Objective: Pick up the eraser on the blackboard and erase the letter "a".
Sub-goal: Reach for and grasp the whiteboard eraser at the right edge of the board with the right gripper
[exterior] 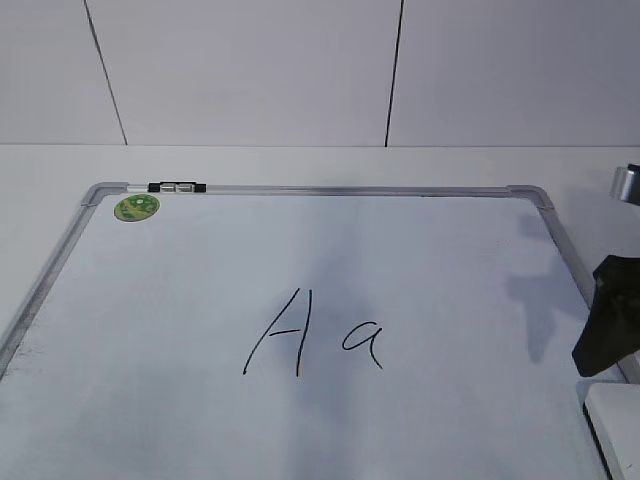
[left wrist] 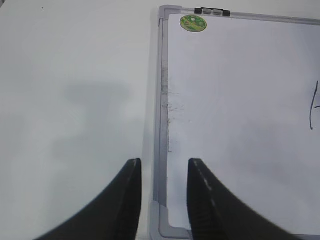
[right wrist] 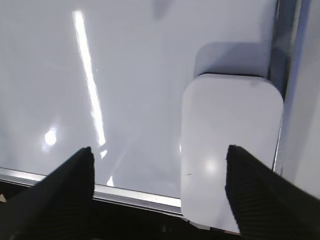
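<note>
White plastic, the eraser lies flat on the blackboard in its near right corner, close against the frame, so it sits well clear of the writing. The right hand hangs over that corner with its fingers spread wide; the eraser is under the right-hand finger rather than centred in the gap, so the hand probably needs to shift toward the frame before closing. The letter "a" is near the board's middle, just right of the capital A, both unwiped. The left hand waits over the board's left frame, fingers apart and holding nothing, out of the way.
</note>
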`<action>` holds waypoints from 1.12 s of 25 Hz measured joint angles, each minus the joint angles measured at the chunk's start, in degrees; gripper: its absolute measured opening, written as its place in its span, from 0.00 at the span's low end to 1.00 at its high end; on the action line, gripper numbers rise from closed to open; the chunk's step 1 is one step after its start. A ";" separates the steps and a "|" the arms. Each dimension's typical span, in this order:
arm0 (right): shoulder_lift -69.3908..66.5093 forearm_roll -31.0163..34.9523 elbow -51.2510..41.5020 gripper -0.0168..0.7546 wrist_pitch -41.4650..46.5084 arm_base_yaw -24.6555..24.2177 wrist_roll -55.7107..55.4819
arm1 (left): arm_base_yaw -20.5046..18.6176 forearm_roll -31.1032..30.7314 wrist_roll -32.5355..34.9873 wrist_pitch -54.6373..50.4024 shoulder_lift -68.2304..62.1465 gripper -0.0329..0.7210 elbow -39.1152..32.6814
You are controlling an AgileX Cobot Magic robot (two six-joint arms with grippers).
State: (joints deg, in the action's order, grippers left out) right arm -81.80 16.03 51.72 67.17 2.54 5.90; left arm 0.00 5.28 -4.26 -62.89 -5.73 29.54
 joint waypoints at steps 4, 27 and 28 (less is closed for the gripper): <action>0.00 2.02 0.72 0.76 0.04 0.00 -0.04 | 0.00 0.00 0.00 0.01 0.00 0.35 0.00; 0.42 -8.91 0.72 0.90 1.89 0.00 -2.44 | 0.30 1.66 0.00 0.11 0.00 0.36 0.00; 0.42 -9.56 0.72 0.90 2.00 0.00 -2.44 | 0.32 1.75 0.00 0.11 0.00 0.36 0.00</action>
State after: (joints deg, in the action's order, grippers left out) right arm -81.38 6.47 52.43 69.17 2.54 3.45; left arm 0.32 7.03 -4.26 -62.78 -5.73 29.54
